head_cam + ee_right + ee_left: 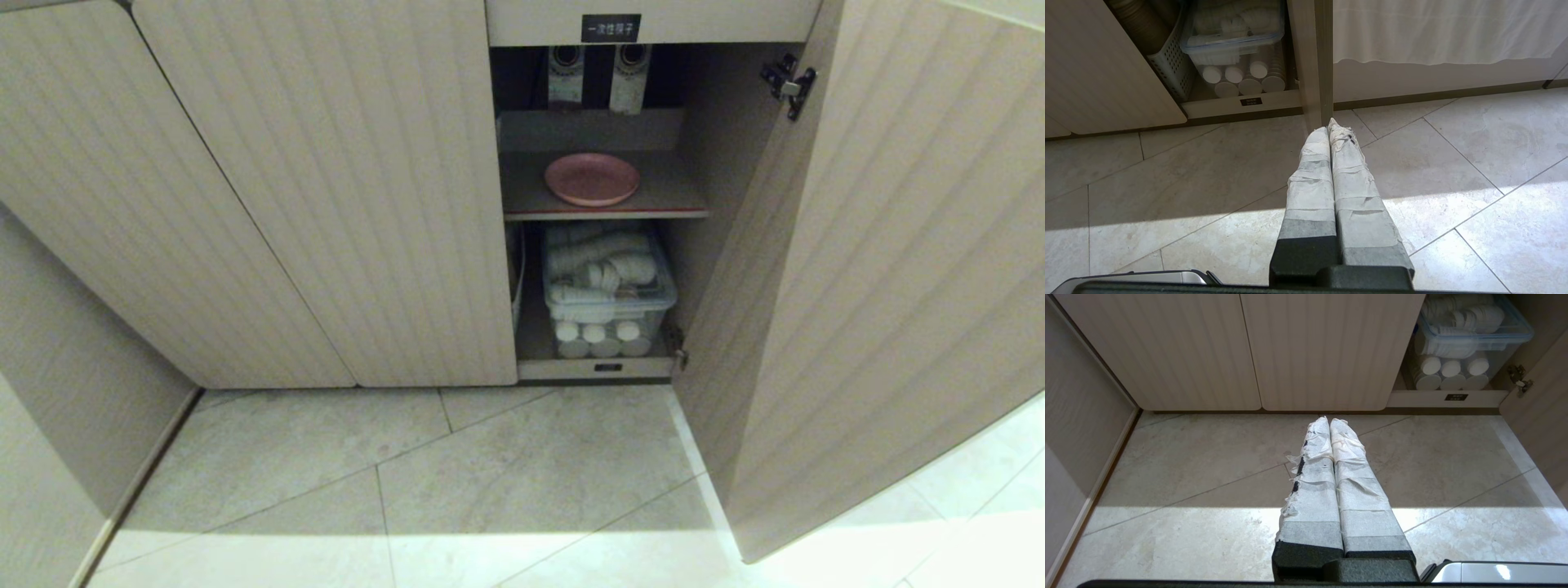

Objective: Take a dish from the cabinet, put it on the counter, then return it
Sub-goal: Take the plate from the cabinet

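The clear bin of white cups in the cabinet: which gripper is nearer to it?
Neither clearly. The left gripper and right gripper both hang shut above the floor tiles, well short of the bin, left and right of the opening.

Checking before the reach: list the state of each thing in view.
Right door: swung open.
Left doors: closed.
Dish: flat on the shelf, untouched.
Bin: lidded, under the shelf.
Left gripper: shut, empty, above the floor.
Right gripper: shut, empty, above the floor.
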Available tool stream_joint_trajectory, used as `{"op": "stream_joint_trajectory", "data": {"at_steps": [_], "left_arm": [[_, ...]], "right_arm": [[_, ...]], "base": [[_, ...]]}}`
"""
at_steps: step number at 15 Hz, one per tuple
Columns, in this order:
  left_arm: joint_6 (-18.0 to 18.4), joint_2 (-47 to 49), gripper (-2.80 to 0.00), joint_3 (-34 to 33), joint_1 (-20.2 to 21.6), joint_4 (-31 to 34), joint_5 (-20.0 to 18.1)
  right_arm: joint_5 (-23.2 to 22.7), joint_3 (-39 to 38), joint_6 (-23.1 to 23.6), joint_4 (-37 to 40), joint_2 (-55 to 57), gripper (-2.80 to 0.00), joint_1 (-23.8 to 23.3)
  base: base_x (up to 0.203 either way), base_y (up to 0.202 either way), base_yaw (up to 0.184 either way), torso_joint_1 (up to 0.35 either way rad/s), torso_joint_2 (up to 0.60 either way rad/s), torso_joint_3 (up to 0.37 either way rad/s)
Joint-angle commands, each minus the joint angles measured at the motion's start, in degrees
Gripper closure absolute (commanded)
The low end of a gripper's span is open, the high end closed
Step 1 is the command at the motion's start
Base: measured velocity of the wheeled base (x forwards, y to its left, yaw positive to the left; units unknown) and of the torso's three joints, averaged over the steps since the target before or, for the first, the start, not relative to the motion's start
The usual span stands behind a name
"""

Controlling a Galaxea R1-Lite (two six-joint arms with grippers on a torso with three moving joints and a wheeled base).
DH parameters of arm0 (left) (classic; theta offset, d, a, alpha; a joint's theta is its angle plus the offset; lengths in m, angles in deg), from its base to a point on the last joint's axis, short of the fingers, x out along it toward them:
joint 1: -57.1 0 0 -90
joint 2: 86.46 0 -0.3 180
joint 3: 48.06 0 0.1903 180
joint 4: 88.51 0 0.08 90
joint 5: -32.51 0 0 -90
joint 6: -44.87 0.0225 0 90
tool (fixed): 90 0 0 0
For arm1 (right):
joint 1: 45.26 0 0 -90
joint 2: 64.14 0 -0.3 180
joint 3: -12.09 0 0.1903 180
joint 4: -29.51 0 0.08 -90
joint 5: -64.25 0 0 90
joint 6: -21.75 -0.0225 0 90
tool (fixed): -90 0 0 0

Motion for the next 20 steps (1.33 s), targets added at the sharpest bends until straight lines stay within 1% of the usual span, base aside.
{"op": "stream_joint_trajectory", "data": {"at_steps": [1,20], "left_arm": [[0.0,0.0,0.0,0.0,0.0,0.0,0.0],[0.1,0.0,0.0,0.0,0.0,0.0,0.0]], "right_arm": [[0.0,0.0,-0.1,0.0,0.1,0.0,0.0],[0.0,0.0,-0.1,0.0,0.1,0.0,0.0]], "base": [[0.0,0.0,0.0,0.0,0.0,0.0],[0.0,0.0,0.0,0.0,0.0,0.0]]}}
